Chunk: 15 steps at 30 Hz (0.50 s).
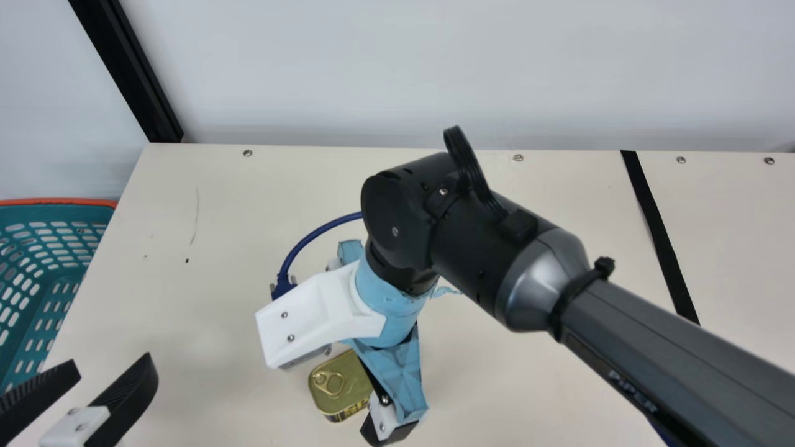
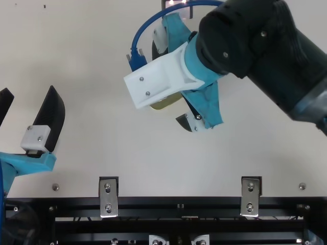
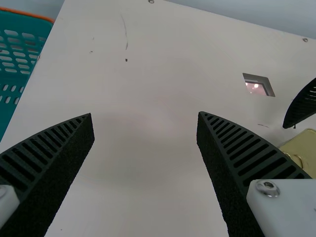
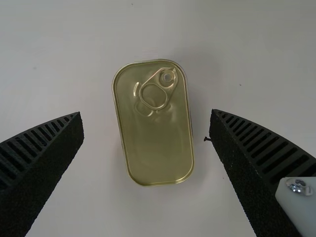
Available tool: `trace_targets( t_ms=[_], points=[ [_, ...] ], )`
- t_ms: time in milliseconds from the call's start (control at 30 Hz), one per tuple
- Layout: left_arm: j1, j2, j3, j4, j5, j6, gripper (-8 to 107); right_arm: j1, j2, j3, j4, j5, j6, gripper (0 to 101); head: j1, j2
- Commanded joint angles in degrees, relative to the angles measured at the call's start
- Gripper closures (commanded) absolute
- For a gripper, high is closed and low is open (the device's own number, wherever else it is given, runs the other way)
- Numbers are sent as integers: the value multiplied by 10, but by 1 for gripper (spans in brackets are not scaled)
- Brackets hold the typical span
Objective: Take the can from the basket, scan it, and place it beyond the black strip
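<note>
You are looking at your left gripper [image 1: 113, 361] at the lower left of the main view, its two black ribbed fingers spread wide above the cream table [image 1: 217, 403] with nothing between them. Pictured at bottom centre, the flat gold pull-tab can [image 1: 340, 386] lies on the table with its ring pull facing up. Your right gripper [image 2: 166, 82], upper centre of the top view, is poised above it, also wide; your right wrist view puts the can between the fingers, a gap on either side. At the main view's left edge sits a teal plastic basket [image 1: 74, 211] with an orange rim. A blue cable [image 1: 310, 234] curves near centre, while the black strip [image 1: 661, 242] slants down the right, well apart from the can. Behind it all, a pale wall [image 1: 372, 68] spans the top, a black post [image 1: 127, 68] at upper left
</note>
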Motion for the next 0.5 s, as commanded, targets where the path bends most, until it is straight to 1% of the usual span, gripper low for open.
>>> trace_targets(
  t_ms=[0,333,467],
  points=[
    [0,0,0,0,0,0,9,0,5,-3,-6,1,-2,0,-3,0],
    [0,0,0,0,0,0,9,1,32,-37,-28,1,-17,0,-3,0],
    [0,0,0,0,0,0,9,4,41,-41,-28,1,-21,0,-3,0]
  ],
)
